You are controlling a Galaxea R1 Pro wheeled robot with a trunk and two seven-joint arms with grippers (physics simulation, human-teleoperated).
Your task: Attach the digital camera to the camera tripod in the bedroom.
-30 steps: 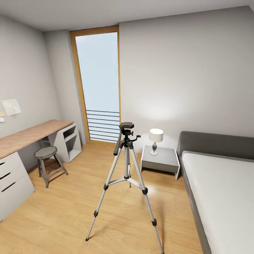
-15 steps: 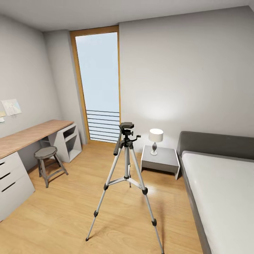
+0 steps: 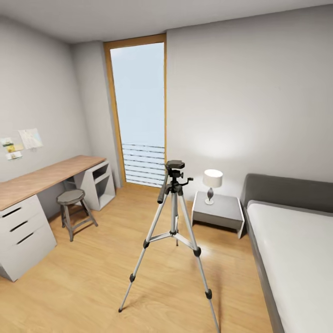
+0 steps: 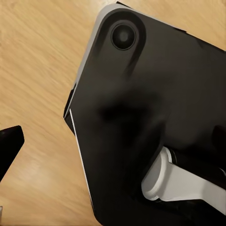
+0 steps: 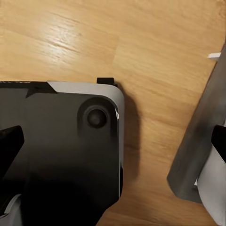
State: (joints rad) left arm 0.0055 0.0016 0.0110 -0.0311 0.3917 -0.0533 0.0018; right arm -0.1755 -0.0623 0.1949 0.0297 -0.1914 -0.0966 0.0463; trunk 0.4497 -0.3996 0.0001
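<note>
i see the camera tripod [image 3: 174,222] standing on the wood floor [image 3: 88,277], one foot cut off at the frame's edge. in both wrist views a dark fingertip pokes in, perhaps the hands', but i cannot tell whether either hand is open or closed.

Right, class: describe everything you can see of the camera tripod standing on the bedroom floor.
The tall camera tripod with three silver telescoping legs stands upright on the light wood floor, legs spread, black feet planted. Black collars join the leg sections, and thin silver braces tie the legs to a centre column. On top sits a black pan head with a long handle angled downward. Its mounting plate is bare; no camera is attached.
</note>
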